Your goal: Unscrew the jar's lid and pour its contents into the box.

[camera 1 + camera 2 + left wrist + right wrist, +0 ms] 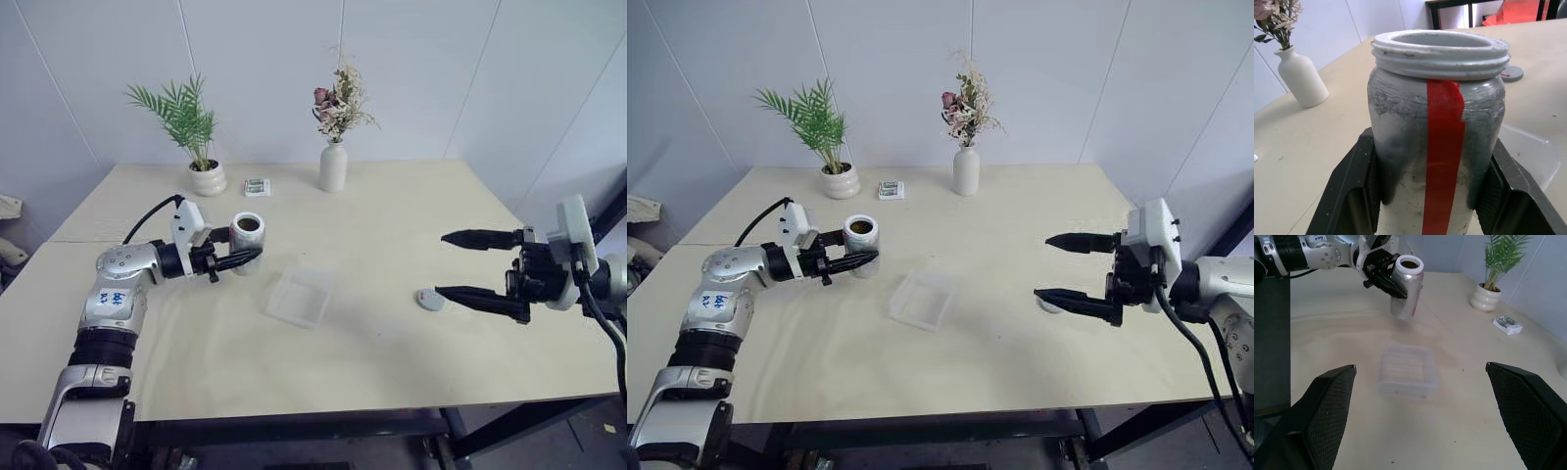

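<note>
Both arms reach over the counter (392,235) in the head view: the left pincer (238,258) grips the jar (247,241), upright and uncapped, just beside the empty box (302,297); the right pincer (468,264) hangs spread wide and empty above the lid (429,300), which lies on the counter. Left wrist view: bare threads, red stripe, jaws clamped on the jar's sides. Right wrist view: dark contents (1410,265) sit inside the mouth. Unscrewing looks done; pouring remains.

Left claw (245,258) clamped tight and level, right claw (470,266) spread wide, pointing inward
</note>
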Tool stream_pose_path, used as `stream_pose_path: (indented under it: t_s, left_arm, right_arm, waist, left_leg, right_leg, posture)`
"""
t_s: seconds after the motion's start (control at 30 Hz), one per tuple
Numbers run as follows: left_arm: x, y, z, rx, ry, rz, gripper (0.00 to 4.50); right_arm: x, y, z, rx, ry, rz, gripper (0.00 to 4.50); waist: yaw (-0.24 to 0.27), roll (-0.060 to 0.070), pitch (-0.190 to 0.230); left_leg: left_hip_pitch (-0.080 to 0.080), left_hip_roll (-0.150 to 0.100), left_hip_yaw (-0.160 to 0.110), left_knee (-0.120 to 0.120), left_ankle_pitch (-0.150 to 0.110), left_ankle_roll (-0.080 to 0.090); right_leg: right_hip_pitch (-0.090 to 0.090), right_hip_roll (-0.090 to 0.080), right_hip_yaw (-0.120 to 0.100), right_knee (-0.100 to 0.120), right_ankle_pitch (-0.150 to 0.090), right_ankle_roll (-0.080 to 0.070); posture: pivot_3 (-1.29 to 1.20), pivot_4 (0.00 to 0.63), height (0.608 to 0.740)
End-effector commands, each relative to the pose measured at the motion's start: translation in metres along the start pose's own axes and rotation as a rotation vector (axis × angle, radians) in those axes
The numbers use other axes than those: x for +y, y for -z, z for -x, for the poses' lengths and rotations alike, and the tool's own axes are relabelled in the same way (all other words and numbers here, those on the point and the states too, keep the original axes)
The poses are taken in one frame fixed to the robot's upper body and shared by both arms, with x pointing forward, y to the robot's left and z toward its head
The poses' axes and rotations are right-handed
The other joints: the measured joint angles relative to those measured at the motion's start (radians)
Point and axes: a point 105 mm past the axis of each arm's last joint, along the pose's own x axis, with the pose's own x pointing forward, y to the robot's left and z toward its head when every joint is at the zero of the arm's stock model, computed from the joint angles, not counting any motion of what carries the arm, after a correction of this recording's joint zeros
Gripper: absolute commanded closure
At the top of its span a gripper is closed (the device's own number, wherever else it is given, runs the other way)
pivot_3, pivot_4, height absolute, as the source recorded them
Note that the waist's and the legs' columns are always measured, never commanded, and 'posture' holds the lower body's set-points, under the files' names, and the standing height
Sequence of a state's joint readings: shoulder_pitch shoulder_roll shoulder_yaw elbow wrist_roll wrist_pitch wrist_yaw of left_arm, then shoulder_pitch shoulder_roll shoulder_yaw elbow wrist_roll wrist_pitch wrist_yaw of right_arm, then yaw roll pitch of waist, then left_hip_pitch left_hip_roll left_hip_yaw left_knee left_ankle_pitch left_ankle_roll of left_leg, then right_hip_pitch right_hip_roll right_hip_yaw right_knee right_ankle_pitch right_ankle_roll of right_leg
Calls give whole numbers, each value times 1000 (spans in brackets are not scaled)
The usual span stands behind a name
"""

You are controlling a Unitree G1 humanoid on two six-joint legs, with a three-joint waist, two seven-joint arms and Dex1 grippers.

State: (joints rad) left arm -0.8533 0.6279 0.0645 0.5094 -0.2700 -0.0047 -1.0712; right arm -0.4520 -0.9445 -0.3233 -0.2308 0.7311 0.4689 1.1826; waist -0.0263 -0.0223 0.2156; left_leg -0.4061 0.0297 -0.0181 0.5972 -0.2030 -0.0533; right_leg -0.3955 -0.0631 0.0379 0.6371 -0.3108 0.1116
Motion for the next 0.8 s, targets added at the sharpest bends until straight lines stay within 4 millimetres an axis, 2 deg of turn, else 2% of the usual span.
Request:
stream_pose_path:
  t_s: [0.03,0.27,0.33,0.43,0.57,0.63,0.77,0.8]
  left_arm:
    - [1,-6,-8,-1,16,-90,2506]
    - [-1,-6,-29,-2,20,-235,2506]
    - [0,-13,-38,41,10,-475,2506]
    - [2,-35,-46,69,-2,-920,2506]
    - [-3,-62,-58,73,73,-1623,2506]
    - [-5,-72,-73,23,136,-1935,2506]
    - [-9,-66,-94,-67,306,-2192,2506]
    - [-12,-70,-102,-125,333,-2278,2506]
  right_arm:
    - [2,1,1,-22,30,22,23]
    - [3,13,-3,-46,73,-26,23]
    - [3,13,-4,-62,90,-38,23]
    - [3,14,-5,-79,107,-53,23]
    - [2,16,-7,-102,129,-74,23]
    - [0,15,-12,-134,139,-96,23]
    - [-4,16,-20,-160,138,-108,23]
    - [-6,15,-23,-176,142,-106,23]
  waist:
    - [1,0,0]
    - [1,-1,0]
    - [1,-1,0]
    - [2,-1,1]
    - [-1,-3,2]
    - [2,-1,0]
    - [6,-6,3]
    - [6,-6,3]
  left_leg:
    - [0,0,0,0,0,0]
    - [-1,0,1,1,0,1]
    - [-1,0,1,2,0,1]
    - [-1,0,1,3,0,1]
    - [-1,0,3,3,-1,1]
    - [-1,0,4,3,-2,2]
    - [-6,-1,7,7,-6,7]
    - [-8,-1,8,11,-7,9]
  right_leg:
    - [0,0,0,0,0,0]
    - [0,0,1,0,0,1]
    - [0,0,1,0,1,1]
    - [0,0,2,0,1,2]
    - [0,1,5,-2,3,5]
    - [0,1,6,-5,4,7]
    - [-1,1,9,-10,7,12]
    - [-1,1,9,-11,8,12]
  posture:
    - [0,150,740]
    - [0,150,740]
    - [0,150,740]
    - [0,150,740]
    - [0,150,740]
    - [0,150,740]
    - [0,150,740]
    - [0,150,740]
